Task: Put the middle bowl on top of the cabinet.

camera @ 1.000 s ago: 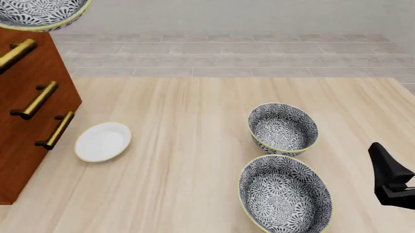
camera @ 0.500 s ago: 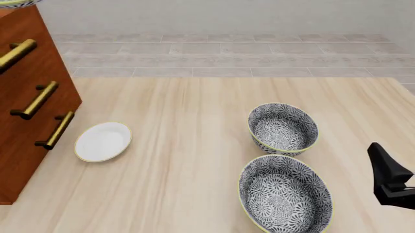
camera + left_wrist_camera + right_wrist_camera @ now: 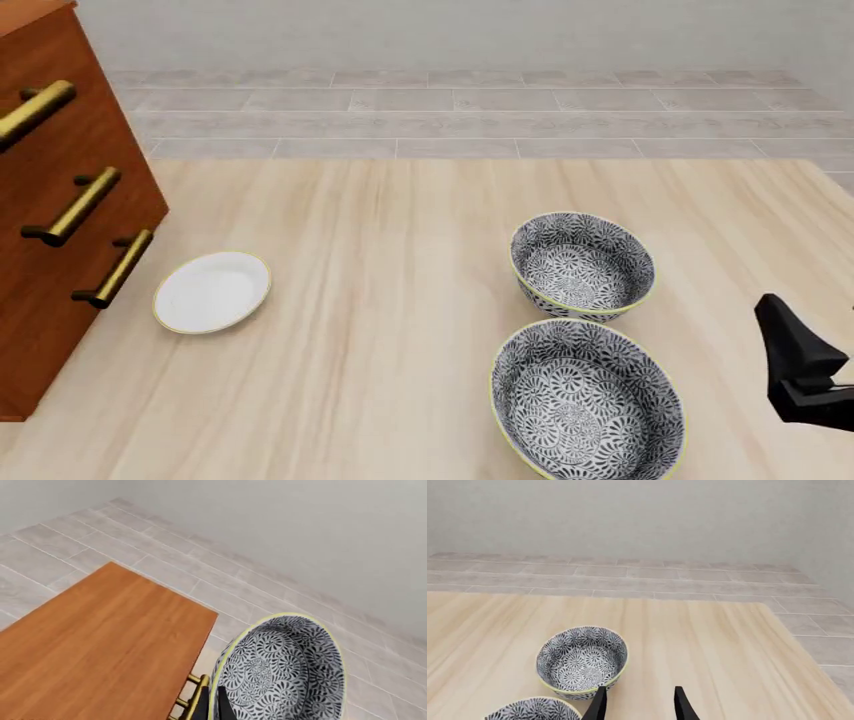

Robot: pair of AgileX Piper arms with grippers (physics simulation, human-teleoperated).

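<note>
Reddish-brown wooden cabinet [image 3: 60,200] with brass bar handles [image 3: 78,207]. Dark grey-and-white floral middle bowl [image 3: 283,672], yellow-green rim. Two matching bowls [image 3: 583,264] on pale wood-grain counter [image 3: 374,300]. Plain white saucer [image 3: 211,291].

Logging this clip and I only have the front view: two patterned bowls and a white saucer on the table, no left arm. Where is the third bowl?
Observer: In the left wrist view, the third bowl is held up in the air by the left claw, beside the cabinet top.
Operator: Is it resting on the cabinet?
Observer: No. It sits past the top's edge, with floor tiles behind it.
Operator: And the right claw?
Observer: The right claw is open and empty, near the farther table bowl.
</note>
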